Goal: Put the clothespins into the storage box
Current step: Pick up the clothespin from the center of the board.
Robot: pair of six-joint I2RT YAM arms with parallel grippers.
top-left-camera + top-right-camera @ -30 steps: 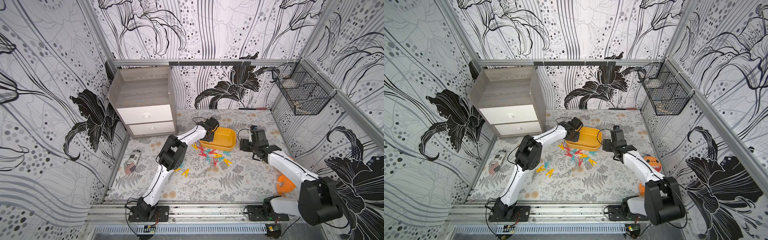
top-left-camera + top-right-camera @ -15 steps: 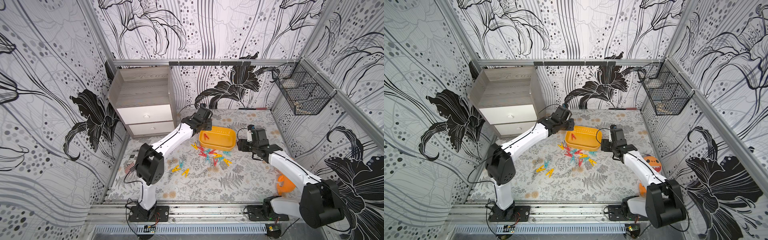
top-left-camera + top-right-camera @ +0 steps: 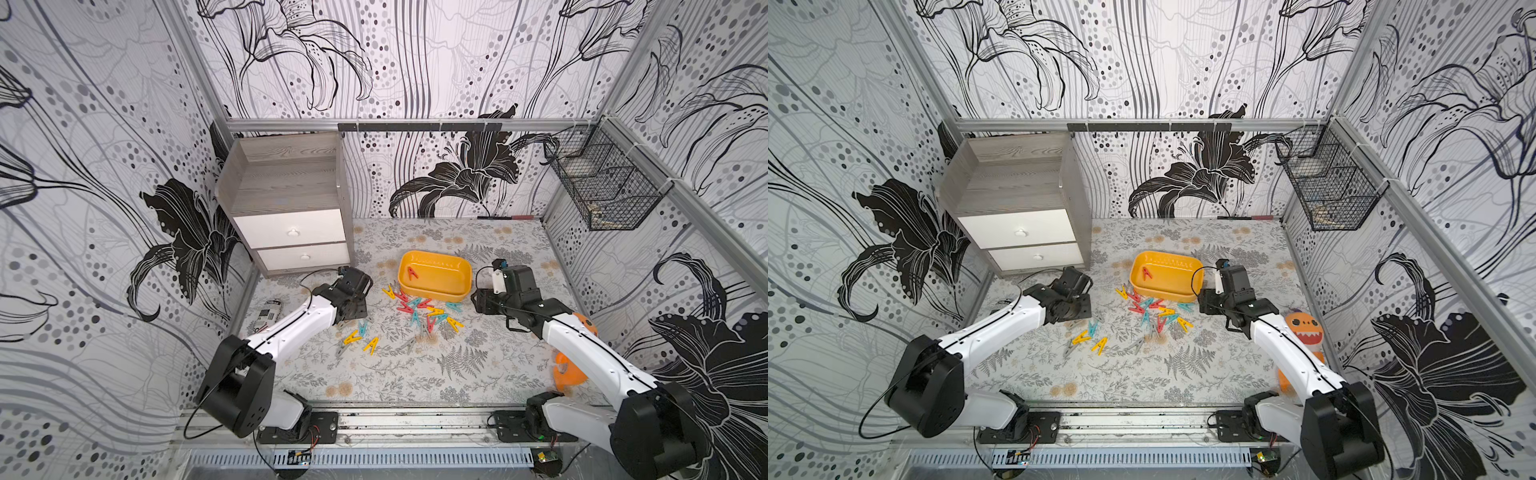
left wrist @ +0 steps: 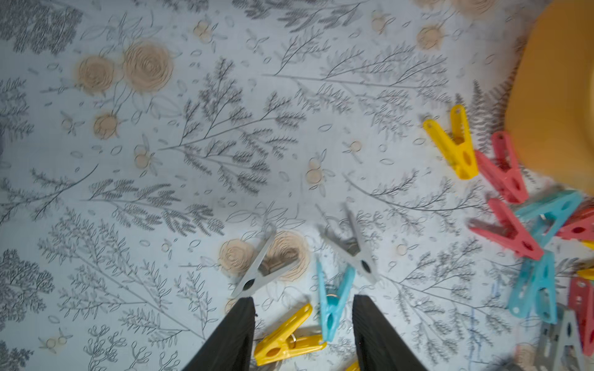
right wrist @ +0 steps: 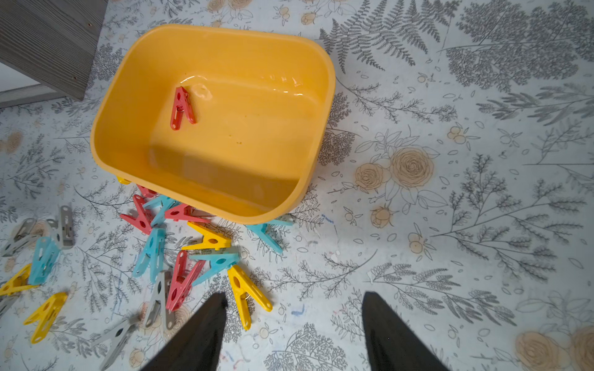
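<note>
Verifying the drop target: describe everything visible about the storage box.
The storage box is a shallow yellow-orange tub, glossy plastic by its look, rectangular with rounded corners and a rolled rim. It sits upright and open on the floral table. One red clothespin lies flat inside, near a corner. Loose clothespins crowd its robot-side wall, some partly under the rim.

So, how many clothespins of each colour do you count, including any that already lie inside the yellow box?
red clothespins: 5, one of them inside the storage box
yellow clothespins: 5
teal clothespins: 5
grey clothespins: 5, one barely in view
Total: 20
</note>
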